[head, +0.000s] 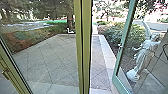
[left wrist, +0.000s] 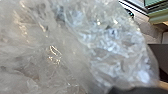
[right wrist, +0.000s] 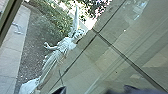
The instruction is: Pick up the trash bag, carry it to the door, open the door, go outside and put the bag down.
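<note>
Glass door (head: 124, 32) stands open ahead of my R pincer (right wrist: 96, 90); can't tell if that one's clenched. Clear trash bag (left wrist: 75, 45) bulges right by L pincer (left wrist: 135, 90), tho can't tell if I'm grasping it.

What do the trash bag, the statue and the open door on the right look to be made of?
Trash bag: thin clear plastic, going by its see-through crinkles and bright glints. Statue: pale and matte, perhaps stone or cast concrete; painted metal isn't ruled out. Door: a smooth green frame, likely painted metal or wood, around a see-through pane, probably glass.
</note>
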